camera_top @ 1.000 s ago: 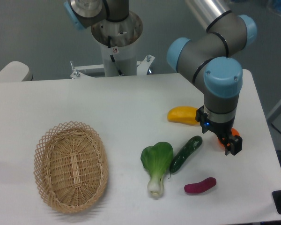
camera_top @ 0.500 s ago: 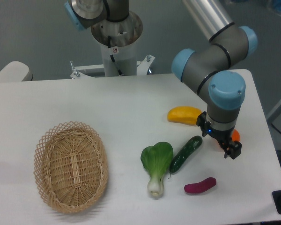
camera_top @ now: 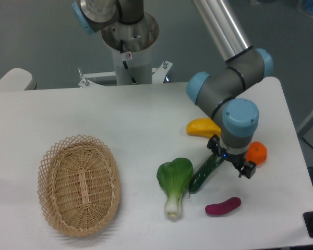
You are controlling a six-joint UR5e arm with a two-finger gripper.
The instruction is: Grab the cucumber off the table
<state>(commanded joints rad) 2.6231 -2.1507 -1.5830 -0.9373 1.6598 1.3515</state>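
Gripper (camera_top: 230, 162), its jaws wide open, is hanging over the upper end of the cucumber (camera_top: 204, 174), which is lying just right of the bok choy (camera_top: 175, 183) and looking stiff, light and best pinched mid-length.

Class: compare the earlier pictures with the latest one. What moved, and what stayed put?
The pincer swung leftward, uncovering the orange fruit, and now sits over the cucumber's upper end. Nothing gripped yet. Cucumber, bok choy, eggplant and basket stayed put.
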